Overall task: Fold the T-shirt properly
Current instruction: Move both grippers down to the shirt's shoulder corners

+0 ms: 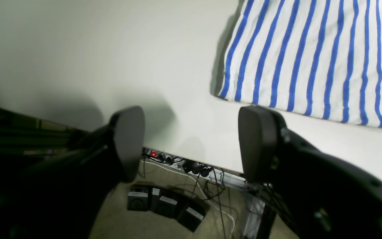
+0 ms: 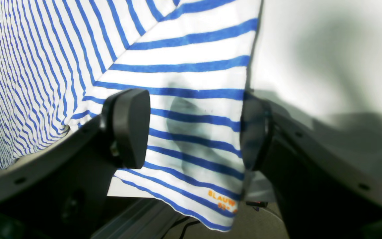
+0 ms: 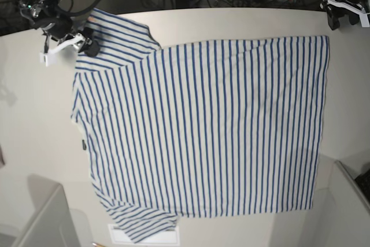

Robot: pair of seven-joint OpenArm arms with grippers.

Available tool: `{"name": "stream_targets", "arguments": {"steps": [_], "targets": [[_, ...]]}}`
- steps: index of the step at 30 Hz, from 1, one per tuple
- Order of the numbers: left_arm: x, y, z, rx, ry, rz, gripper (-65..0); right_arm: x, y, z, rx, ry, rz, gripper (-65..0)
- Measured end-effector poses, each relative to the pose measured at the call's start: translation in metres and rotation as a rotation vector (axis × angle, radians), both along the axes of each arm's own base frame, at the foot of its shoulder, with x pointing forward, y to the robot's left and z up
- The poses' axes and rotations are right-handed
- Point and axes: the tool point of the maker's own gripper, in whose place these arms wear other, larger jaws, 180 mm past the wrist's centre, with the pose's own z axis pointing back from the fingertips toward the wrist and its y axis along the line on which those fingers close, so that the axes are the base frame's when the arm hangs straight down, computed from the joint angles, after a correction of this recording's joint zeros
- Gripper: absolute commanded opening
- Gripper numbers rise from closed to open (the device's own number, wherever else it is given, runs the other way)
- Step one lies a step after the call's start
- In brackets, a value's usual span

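A: The T-shirt [image 3: 202,125] lies flat on the table [image 3: 34,131]; the left gripper [image 1: 191,142] is open and empty.

B: The right gripper [image 2: 194,129] straddles the sleeve [image 2: 191,99], jaws wide, probably not gripping. It could close on one layer only.

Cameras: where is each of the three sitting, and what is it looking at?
Left wrist: rides the left arm, looks past its open left gripper at the T-shirt corner, table edge and floor.
Right wrist: rides the right arm; open right gripper over the sleeve with orange lettering.
Base: looks down on the whole spread shirt, an arm at each far corner.
All three show the shirt.
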Motion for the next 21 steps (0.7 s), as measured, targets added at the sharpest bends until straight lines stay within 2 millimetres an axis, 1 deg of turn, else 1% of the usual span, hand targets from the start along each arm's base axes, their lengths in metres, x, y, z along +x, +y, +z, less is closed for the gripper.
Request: {"name": "stream_targets", "arguments": {"steps": [2, 3, 4, 5, 7, 8, 10, 12, 16, 18, 21], "targets": [[0.002, 0.001, -0.005, -0.020, -0.012, 0.018, -22.5, 0.000, 0.001, -0.003, 0.015, 0.002, -0.006, -30.8], [0.002, 0.001, -0.008, -0.031, -0.014, 0.023, -22.5, -0.001, 0.001, -0.005, 0.025, 0.006, -0.009, -34.8], [0.001, 0.000, -0.011, -0.038, -0.007, 0.024, -22.5, -0.001, 0.002, -0.007, 0.040, 0.006, -0.017, -40.1], [-0.001, 0.000, -0.014, -0.045, -0.002, 0.029, -22.5, -0.001, 0.003, -0.009, 0.050, 0.010, -0.020, -47.0], [0.001, -0.001, -0.017, -0.055, -0.003, 0.036, -22.5, -0.002, 0.004, -0.014, 0.066, 0.024, -0.022, -62.7], [0.004, -0.001, -0.018, -0.061, -0.013, 0.040, -22.5, -0.004, 0.005, -0.016, 0.073, 0.029, -0.024, -65.0], [0.010, 0.000, -0.020, -0.074, -0.028, 0.047, -22.5, -0.004, 0.008, -0.017, 0.096, 0.027, -0.029, -65.0], [0.010, -0.001, -0.023, -0.082, -0.029, 0.051, -22.5, -0.005, 0.008, -0.017, 0.096, 0.030, -0.028, -65.0], [0.013, -0.002, -0.036, -0.129, -0.034, 0.079, -22.5, -0.004, 0.008, -0.017, 0.094, 0.028, -0.026, -65.0], [0.018, -0.009, -0.046, -0.157, -0.022, 0.068, -22.5, -0.004, 0.008, -0.017, 0.094, 0.029, -0.025, -65.0], [0.034, -0.023, -0.047, -0.188, -0.059, 0.031, -22.5, -0.003, 0.008, -0.016, 0.094, 0.027, -0.026, -65.0]]}}
